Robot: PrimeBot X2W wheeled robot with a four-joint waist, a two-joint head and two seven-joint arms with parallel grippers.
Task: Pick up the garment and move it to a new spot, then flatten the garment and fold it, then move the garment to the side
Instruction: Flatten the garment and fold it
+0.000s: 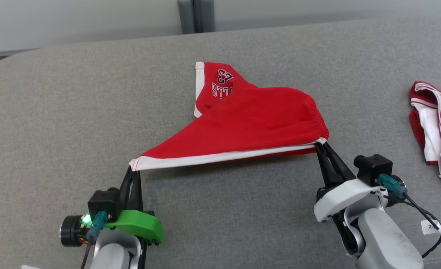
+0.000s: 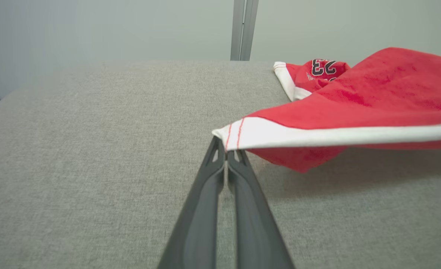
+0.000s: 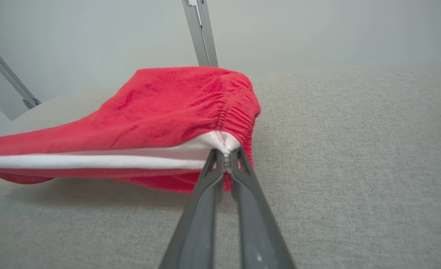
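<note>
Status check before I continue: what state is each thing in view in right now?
left gripper: shut on a white-trimmed corner of the red shorts.
right gripper: shut on the shorts' waistband corner.
red shorts: near edge raised off the table, stretched between both grippers; far part resting on it.
second red garment: crumpled on the table's right side, untouched.

Grey fabric-covered counter point(image 1: 67, 112), far-left corner rounded. Near centre: red garment point(image 1: 250, 123), its far part with the printed number resting on the cloth, its white-trimmed near edge raised clear, shadow beneath. At right edge, well apart: second red-and-white garment point(image 1: 435, 127), crumpled, lying flat.
</note>
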